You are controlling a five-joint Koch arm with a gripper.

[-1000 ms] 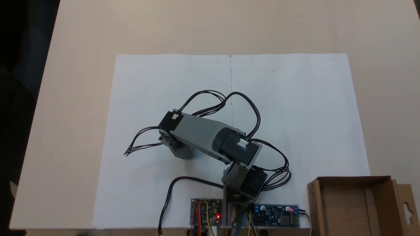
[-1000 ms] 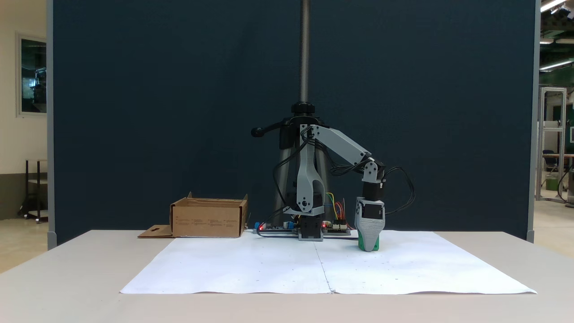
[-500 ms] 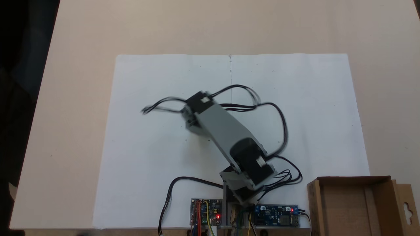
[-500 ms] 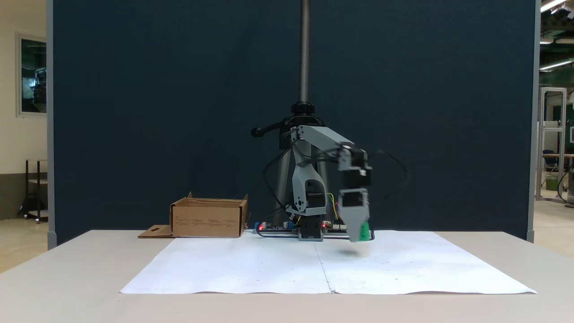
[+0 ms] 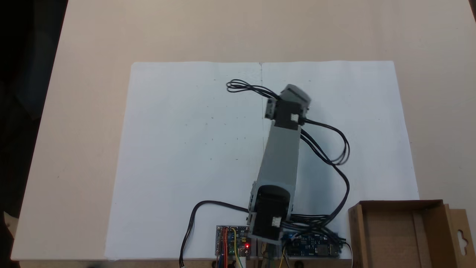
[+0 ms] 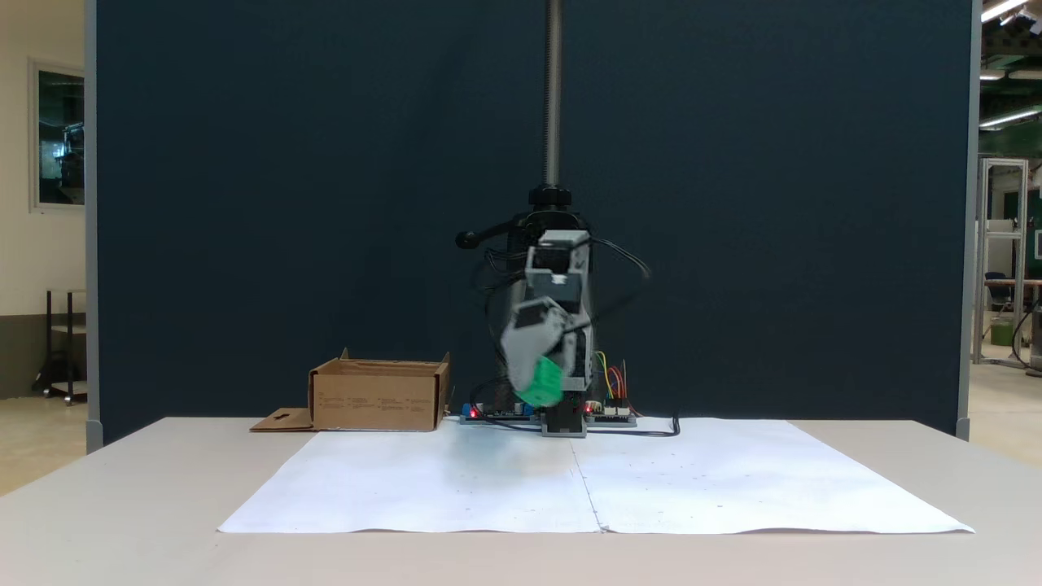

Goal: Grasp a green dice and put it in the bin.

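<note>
Gripper (image 6: 544, 389), blurred, grips the dice (image 6: 541, 382) in the air above the counter (image 6: 122, 488) and paper (image 6: 456, 488). Well apart at the counter's edge stands the bin (image 6: 376, 396), holding nothing visible.

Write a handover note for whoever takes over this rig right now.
Gripper: jaws shut on the green dice, held in the air above the white paper; picture is motion-blurred.
Bin: on the table, off to the left of the arm's base in the front fixed view; its inside looks bare from above.
Done: dice grasped and lifted.
Left: carry it over the bin, open the jaws, drop it in.
</note>
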